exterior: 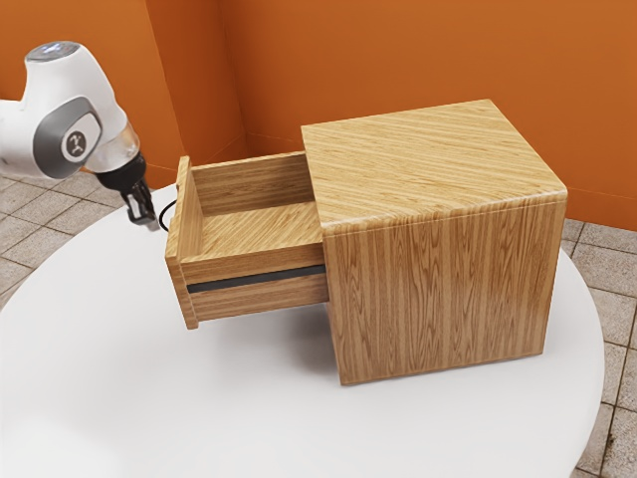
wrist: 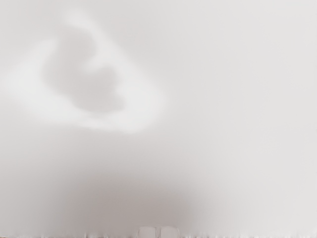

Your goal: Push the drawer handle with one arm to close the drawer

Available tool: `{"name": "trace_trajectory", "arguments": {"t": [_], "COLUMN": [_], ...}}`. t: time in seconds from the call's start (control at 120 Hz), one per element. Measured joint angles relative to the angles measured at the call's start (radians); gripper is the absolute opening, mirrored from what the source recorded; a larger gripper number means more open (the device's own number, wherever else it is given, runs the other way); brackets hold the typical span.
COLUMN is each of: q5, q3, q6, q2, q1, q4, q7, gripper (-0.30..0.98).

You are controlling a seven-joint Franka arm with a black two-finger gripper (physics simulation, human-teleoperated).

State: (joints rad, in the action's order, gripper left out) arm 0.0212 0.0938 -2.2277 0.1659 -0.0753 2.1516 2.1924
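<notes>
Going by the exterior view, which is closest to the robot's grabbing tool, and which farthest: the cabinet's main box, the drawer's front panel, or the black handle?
Nearest to the tool first:
1. Black handle, sticking out from the front panel toward the tool.
2. Front panel, just behind the handle.
3. Main box, toward the exterior view's right.

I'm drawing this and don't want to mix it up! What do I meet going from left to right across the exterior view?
White robot arm → black claw → dark curved handle → open wooden drawer → wooden cabinet.
</notes>
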Motion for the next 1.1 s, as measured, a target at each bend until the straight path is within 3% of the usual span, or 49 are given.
{"name": "trace_trajectory", "arguments": {"t": [0.467, 0.825, 1.1], "q5": [0.0, 0.002, 0.002], "q3": [-0.06, -0.094, -0.126], "q6": [-0.046, -0.058, -0.078], "q2": [-0.08, -0.198, -0.213], "q1": [0.009, 0.012, 0.029], "q4": [-0.056, -0.188, -0.197], "q7": [-0.014, -0.031, -0.033], "gripper": [-0.1, -0.1, -0.1]}}
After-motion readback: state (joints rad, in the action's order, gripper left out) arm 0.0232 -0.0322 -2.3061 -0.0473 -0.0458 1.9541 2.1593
